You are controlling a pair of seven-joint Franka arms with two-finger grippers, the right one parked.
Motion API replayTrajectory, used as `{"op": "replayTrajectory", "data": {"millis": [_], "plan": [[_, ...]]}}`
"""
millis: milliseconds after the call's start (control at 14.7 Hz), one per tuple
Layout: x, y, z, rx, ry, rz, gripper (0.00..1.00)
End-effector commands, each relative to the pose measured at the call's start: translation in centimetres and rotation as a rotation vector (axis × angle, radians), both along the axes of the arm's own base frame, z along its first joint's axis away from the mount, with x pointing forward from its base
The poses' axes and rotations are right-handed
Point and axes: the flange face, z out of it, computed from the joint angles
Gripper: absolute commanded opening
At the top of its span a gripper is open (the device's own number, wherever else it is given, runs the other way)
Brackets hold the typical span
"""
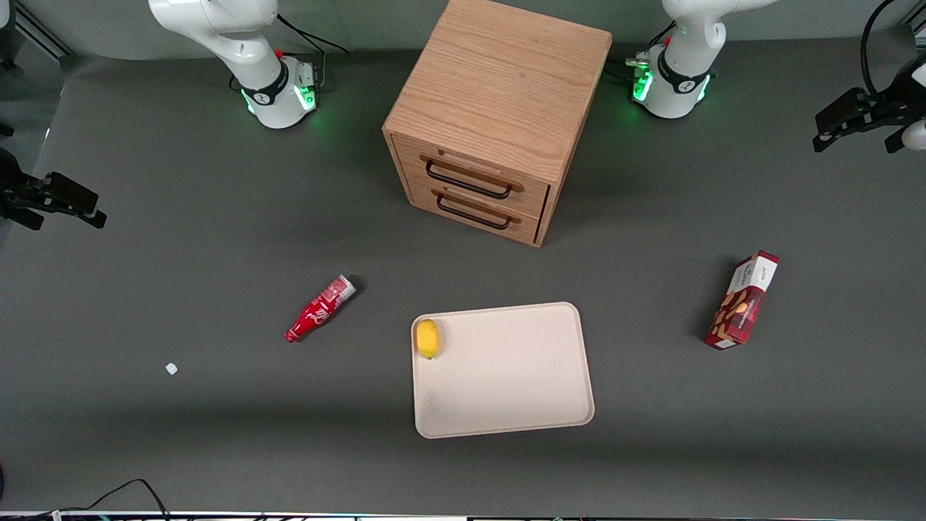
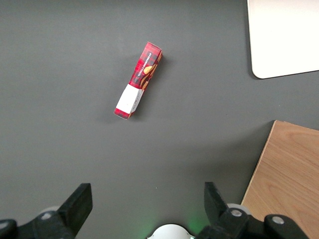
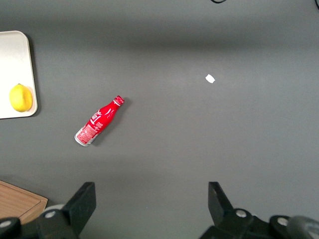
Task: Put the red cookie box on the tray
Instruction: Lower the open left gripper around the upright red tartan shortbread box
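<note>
Nothing is done yet: the red cookie box (image 1: 743, 301) lies on the counter (image 1: 217, 434) toward the working arm's end, well apart from the tray (image 1: 506, 391), while the claw (image 2: 145, 204), apparently high above, hangs spread wide and empty.

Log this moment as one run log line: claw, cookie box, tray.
claw: open, high above table | red cookie box: on table, untouched, toward working arm's end | tray: holds lemon only
</note>
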Motion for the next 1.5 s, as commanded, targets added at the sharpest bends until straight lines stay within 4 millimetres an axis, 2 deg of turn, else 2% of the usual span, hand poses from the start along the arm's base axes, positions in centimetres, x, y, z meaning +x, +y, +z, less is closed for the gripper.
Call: {"op": "replayTrajectory", "data": {"millis": [0, 204, 340, 476, 680, 951, 1223, 1427], "plan": [[0.1, 0.0, 0.4, -0.003, 0.011, -0.006, 1.00], [0.6, 0.1, -0.1, -0.005, 0.009, -0.008, 1.00], [1.6, 0.3, -1.8, -0.010, 0.033, -0.026, 1.00], [3.5, 0.7, -4.1, -0.015, 0.050, -0.075, 1.00], [7.1, 1.8, -10.1, 0.006, 0.068, -0.227, 1.00], [9.6, 2.7, -19.4, 0.047, 0.060, -0.278, 1.00], [9.8, 2.7, -28.5, 0.056, 0.036, -0.368, 1.00], [9.1, 3.1, -34.9, 0.070, -0.032, -0.416, 1.00]]}}
